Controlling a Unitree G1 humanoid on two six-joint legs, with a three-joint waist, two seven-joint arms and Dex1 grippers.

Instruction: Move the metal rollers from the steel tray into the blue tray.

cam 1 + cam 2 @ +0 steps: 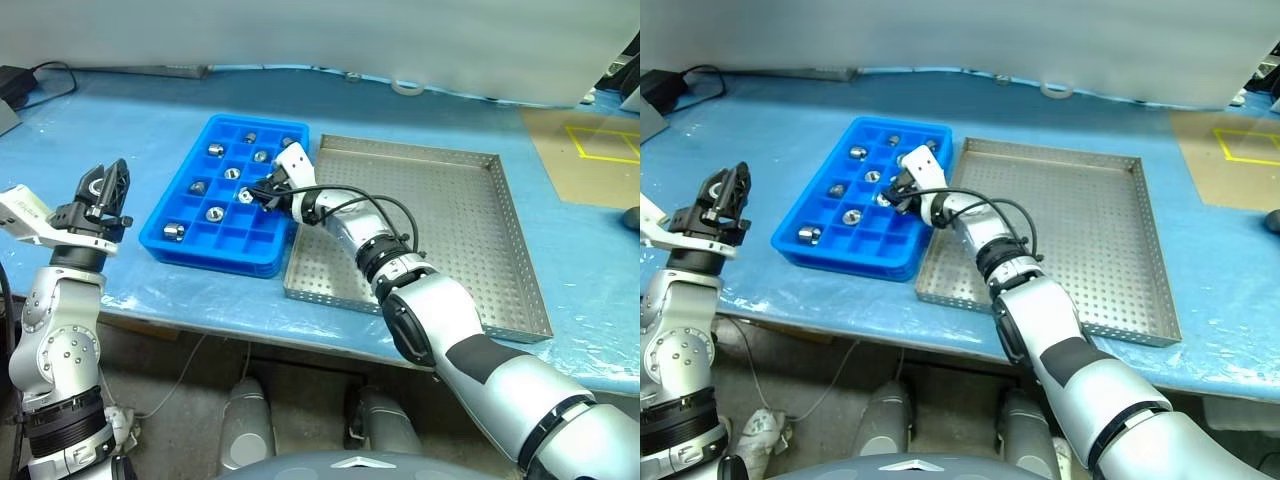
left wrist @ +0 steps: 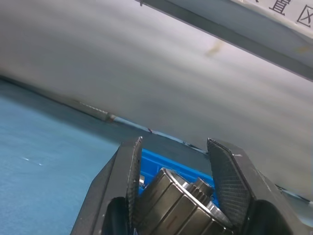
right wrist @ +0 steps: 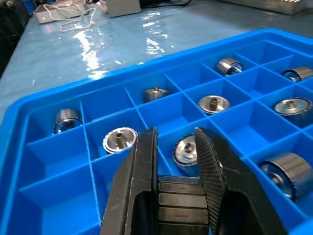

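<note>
The blue tray (image 1: pixel 215 262) lies left of the steel tray (image 1: pixel 460 220), whose perforated floor shows no rollers. Several metal rollers (image 1: pixel 215 150) sit in separate compartments of the blue tray. My right gripper (image 1: pixel 252 192) reaches over the blue tray's right side. In the right wrist view its fingers (image 3: pixel 146 161) stand slightly apart, and a roller (image 3: pixel 185 150) is between them, not yet let go. My left gripper (image 1: pixel 107 172) hangs left of the blue tray, above the table, shut on a metal roller (image 2: pixel 181 205).
A blue sheet covers the table (image 1: pixel 120 120). A tape roll (image 1: pixel 405 87) lies at the back, and a black adapter with cable (image 1: pixel 15 80) at the far left. A brown surface with yellow marking (image 1: pixel 595 150) lies to the right of the steel tray.
</note>
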